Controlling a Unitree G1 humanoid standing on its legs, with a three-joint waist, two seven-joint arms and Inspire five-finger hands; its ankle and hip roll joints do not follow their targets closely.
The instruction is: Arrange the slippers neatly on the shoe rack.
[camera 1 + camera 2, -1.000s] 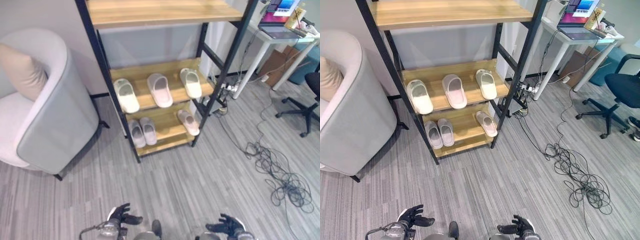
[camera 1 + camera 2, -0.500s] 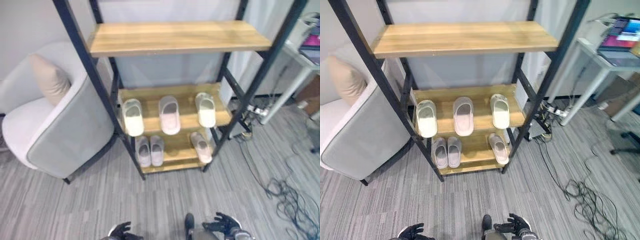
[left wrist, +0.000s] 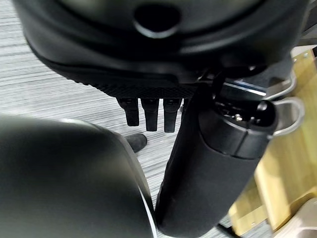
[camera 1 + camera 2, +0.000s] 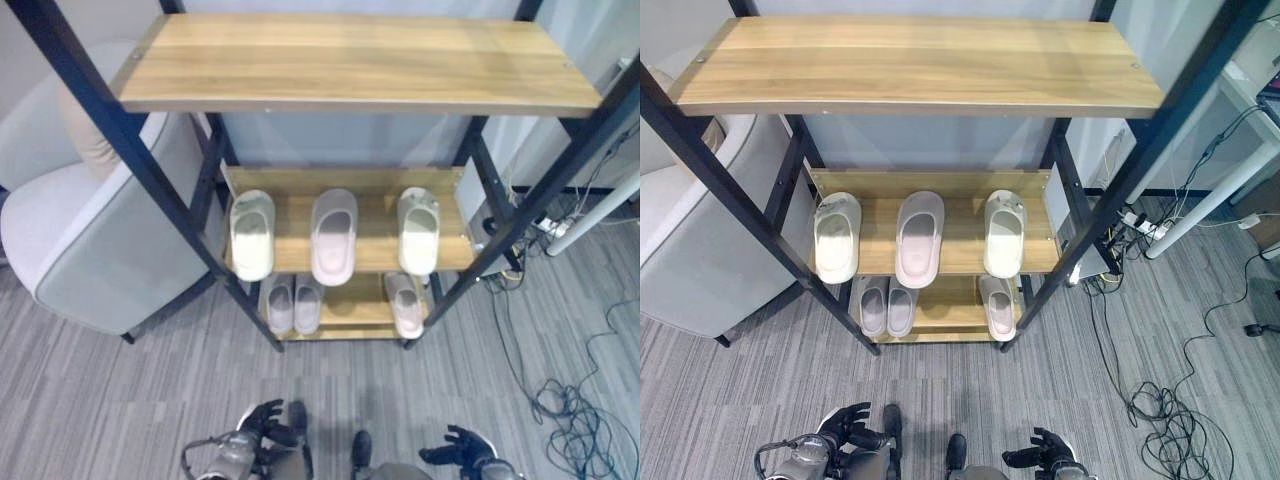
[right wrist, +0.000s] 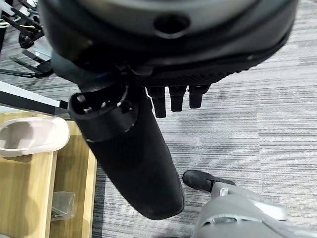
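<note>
The black-framed shoe rack [image 4: 350, 60] with wooden shelves stands straight ahead. Its middle shelf holds a cream slipper [image 4: 252, 235], a pink slipper [image 4: 333, 235] and another cream slipper [image 4: 418, 230], all toes inward. On the bottom shelf a pinkish-grey pair [image 4: 293, 303] lies side by side, with a single pinkish slipper [image 4: 404, 304] to the right. My left hand [image 4: 262, 425] and right hand [image 4: 455, 447] hang low over the carpet, well short of the rack, both open and holding nothing. In the right wrist view a cream slipper [image 5: 29, 139] lies on a wooden shelf.
A grey armchair [image 4: 100, 250] with a beige cushion [image 4: 85, 145] stands close to the rack's left. A white desk leg [image 4: 600, 205] and a tangle of cables [image 4: 570, 410] lie on the floor to the right. The top shelf is bare.
The whole view has shifted: the camera has moved nearer and the rack is now centred and larger. The slippers keep their places. Both hands stay low and open.
</note>
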